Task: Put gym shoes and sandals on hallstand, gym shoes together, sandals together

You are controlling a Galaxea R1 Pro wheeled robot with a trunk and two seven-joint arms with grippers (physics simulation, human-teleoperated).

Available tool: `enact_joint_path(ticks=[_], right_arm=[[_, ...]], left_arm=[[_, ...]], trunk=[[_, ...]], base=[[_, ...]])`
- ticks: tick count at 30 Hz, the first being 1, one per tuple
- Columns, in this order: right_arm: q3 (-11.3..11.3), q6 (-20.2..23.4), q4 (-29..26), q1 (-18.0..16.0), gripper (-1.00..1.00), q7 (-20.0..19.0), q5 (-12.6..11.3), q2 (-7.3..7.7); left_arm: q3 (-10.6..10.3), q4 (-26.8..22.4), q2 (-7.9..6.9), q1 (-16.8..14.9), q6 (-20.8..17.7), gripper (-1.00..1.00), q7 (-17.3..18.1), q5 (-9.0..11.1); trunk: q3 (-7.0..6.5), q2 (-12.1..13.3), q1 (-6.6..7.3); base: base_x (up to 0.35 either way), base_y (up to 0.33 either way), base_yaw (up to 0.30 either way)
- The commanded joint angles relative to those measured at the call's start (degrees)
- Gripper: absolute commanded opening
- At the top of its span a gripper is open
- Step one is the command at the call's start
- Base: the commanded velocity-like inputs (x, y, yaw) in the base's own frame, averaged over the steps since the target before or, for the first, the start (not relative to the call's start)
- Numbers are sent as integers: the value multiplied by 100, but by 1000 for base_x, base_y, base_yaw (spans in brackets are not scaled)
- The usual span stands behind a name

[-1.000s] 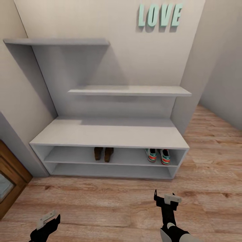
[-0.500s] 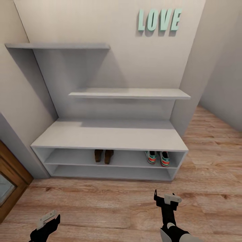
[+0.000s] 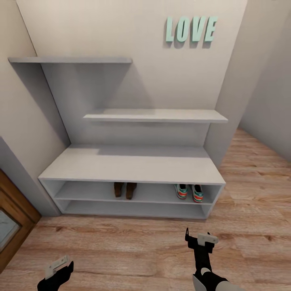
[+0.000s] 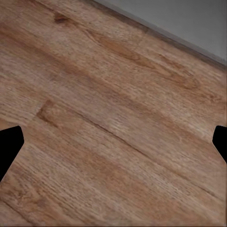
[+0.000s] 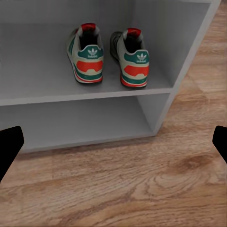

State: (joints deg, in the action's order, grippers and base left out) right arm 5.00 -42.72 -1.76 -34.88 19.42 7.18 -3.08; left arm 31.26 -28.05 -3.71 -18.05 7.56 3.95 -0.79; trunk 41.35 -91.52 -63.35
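Note:
The two gym shoes (image 3: 189,191) stand side by side, heels outward, at the right end of the upper open tier of the hallstand (image 3: 133,163); in the right wrist view they are a left shoe (image 5: 87,54) and a right shoe (image 5: 132,59). The two sandals (image 3: 124,189) sit together near the middle of the same tier. My right gripper (image 3: 198,239) hovers open and empty over the corridor floor (image 3: 133,250) in front of the rack. My left gripper (image 3: 60,267) is low at the left, open and empty, above bare planks (image 4: 113,94).
Two floating shelves (image 3: 155,116) hang on the wall above the rack, under teal LOVE letters (image 3: 190,29). A brown wooden door (image 3: 12,218) is at the left. The corridor opens to the right (image 3: 258,161). The bottom tier (image 5: 75,125) holds nothing.
The whole picture has shifted: the rack and shelves sit slightly lower and smaller, so the camera has moved. Shoes and sandals stay in place. The left gripper sits a little lower in view.

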Motion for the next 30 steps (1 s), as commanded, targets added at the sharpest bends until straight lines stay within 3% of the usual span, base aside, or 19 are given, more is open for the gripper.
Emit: enact_joint_path(ticks=[1, 21, 30], right_arm=[[1, 0, 0, 0, 100, 0, -2, 0], [1, 0, 0, -1, 100, 0, -1, 0], [1, 0, 0, -1, 100, 0, 2, 0]], left_arm=[[-1, 17, 0, 1, 0, 100, 0, 2], [-7, 308, -1, 3, -16, 100, -14, 15], [-37, 867, 2, 74, -16, 100, 22, -9]], trunk=[[-19, 42, 23], [-378, 844, 462], [-539, 1205, 660]], base=[[0, 0, 0], [0, 0, 0], [0, 0, 0]])
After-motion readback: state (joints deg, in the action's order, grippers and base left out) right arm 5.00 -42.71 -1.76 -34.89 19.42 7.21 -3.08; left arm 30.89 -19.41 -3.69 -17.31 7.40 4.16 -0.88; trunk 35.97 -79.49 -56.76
